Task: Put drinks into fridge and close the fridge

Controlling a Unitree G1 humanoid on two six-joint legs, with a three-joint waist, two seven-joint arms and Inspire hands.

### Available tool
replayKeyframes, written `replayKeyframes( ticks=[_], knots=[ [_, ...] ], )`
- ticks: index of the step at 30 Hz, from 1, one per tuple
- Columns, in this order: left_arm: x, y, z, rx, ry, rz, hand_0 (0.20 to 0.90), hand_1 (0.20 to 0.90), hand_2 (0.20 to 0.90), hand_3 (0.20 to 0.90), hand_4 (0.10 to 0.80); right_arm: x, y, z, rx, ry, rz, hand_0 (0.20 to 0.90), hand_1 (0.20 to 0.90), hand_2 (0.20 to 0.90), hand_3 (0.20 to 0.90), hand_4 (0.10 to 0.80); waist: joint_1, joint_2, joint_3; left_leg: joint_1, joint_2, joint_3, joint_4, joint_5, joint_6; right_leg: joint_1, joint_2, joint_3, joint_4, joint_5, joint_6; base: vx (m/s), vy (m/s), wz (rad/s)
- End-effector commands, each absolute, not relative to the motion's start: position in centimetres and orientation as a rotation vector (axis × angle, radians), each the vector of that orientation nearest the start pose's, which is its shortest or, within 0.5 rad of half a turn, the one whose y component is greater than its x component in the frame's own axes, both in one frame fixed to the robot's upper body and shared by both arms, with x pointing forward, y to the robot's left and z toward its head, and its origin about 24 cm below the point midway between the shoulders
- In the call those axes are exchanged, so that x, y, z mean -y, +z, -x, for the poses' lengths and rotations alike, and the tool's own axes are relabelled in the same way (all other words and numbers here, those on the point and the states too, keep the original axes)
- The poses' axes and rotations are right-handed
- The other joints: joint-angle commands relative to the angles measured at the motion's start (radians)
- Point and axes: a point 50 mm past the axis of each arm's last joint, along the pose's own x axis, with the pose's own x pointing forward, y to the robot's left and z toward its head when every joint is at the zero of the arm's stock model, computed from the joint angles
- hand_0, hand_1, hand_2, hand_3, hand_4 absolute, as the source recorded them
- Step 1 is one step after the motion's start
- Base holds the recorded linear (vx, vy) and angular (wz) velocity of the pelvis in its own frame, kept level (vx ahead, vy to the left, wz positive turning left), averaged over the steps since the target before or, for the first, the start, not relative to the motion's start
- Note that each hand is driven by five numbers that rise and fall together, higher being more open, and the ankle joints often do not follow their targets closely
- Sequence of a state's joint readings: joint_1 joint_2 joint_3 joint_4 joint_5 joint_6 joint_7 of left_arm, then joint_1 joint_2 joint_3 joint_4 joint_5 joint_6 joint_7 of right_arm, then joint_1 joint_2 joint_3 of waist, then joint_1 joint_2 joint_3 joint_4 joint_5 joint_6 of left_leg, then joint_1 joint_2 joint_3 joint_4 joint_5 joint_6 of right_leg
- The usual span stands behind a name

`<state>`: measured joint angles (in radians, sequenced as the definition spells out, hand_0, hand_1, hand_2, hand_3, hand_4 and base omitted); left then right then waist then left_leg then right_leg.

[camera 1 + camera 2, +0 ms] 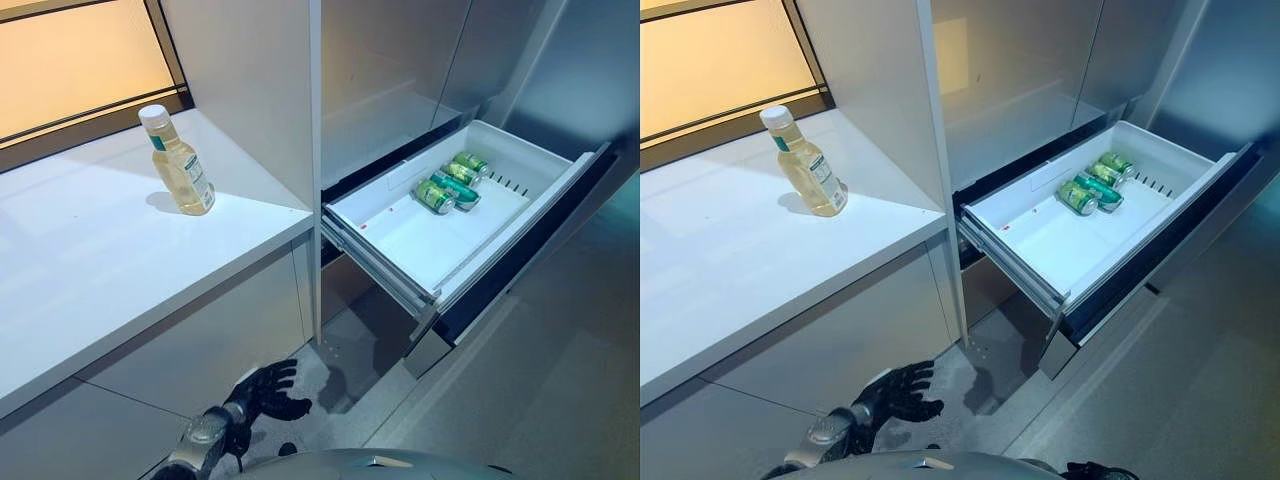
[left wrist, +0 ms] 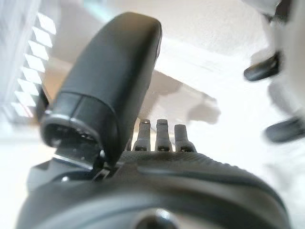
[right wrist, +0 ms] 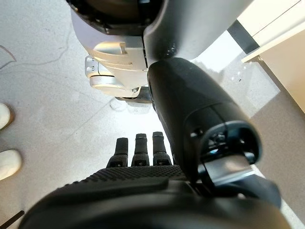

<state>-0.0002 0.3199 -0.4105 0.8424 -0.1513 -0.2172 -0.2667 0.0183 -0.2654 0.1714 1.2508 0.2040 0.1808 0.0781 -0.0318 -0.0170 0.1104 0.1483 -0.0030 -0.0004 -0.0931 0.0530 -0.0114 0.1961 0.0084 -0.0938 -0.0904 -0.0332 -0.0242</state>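
Note:
A bottle (image 1: 182, 165) of pale yellow drink with a white cap stands upright on the white counter (image 1: 90, 260), near the cabinet wall. The fridge's white drawer (image 1: 420, 240) is pulled out to the right of the counter. Green cans (image 1: 450, 182) lie side by side at its far end. My left hand (image 1: 265, 390) hangs low in front of the counter's base, fingers spread, open and empty; it also shows in the left wrist view (image 2: 162, 138). My right hand (image 3: 138, 148) hangs over the floor with straight fingers and holds nothing.
The drawer's dark front panel (image 1: 520, 260) juts out over the grey floor (image 1: 540, 400). The fridge's closed upper doors (image 1: 390, 80) rise above the drawer. A window (image 1: 70, 60) runs behind the counter. A person's white shoes (image 3: 5, 164) show on the floor.

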Motion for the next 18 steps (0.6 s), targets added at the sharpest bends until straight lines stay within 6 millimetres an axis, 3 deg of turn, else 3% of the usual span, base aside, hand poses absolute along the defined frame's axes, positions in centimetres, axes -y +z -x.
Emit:
replayKeyframes(
  ticks=[1,6,10,18],
  knots=[
    [-16.0,-6.9,-22.6,-0.365,-0.605,-0.519,0.900,0.900,0.900,0.900,0.800,25.3,-16.1,-7.4,-1.435,-0.061,0.151,0.900,0.900,0.900,0.900,0.800,0.008,0.009,-0.002,0.019,-0.028,0.025,0.011,-0.104,0.035,-0.071,-0.032,0.000,0.063,0.026,0.095,0.000,0.000,0.00],
    [-14.4,-3.2,-25.3,-0.180,-0.709,-0.734,0.900,0.900,0.900,0.900,0.800,25.6,-16.0,-7.5,-1.431,-0.052,0.179,0.900,0.900,0.900,0.900,0.800,-0.003,0.020,-0.007,0.015,-0.030,0.021,0.010,-0.102,0.036,-0.073,-0.035,-0.002,0.060,0.025,0.100,-0.005,0.031,0.00],
    [-13.8,0.1,-27.2,-0.077,-0.742,-0.780,0.900,0.900,0.900,0.900,0.800,25.6,-16.0,-7.4,-1.430,-0.060,0.185,0.900,0.900,0.900,0.900,0.800,-0.004,0.026,-0.011,0.012,-0.033,0.016,0.009,-0.104,0.039,-0.074,-0.037,-0.003,0.057,0.025,0.102,0.000,0.000,0.00],
    [-12.2,5.8,-28.9,0.074,-0.803,-0.678,0.900,0.900,0.900,0.900,0.800,25.1,-16.3,-6.7,-1.435,-0.077,0.185,0.900,0.900,0.900,0.900,0.800,-0.002,0.033,-0.020,0.009,-0.038,0.004,0.008,-0.105,0.043,-0.069,-0.038,-0.002,0.047,0.026,0.104,0.000,0.003,0.01]
  ],
)
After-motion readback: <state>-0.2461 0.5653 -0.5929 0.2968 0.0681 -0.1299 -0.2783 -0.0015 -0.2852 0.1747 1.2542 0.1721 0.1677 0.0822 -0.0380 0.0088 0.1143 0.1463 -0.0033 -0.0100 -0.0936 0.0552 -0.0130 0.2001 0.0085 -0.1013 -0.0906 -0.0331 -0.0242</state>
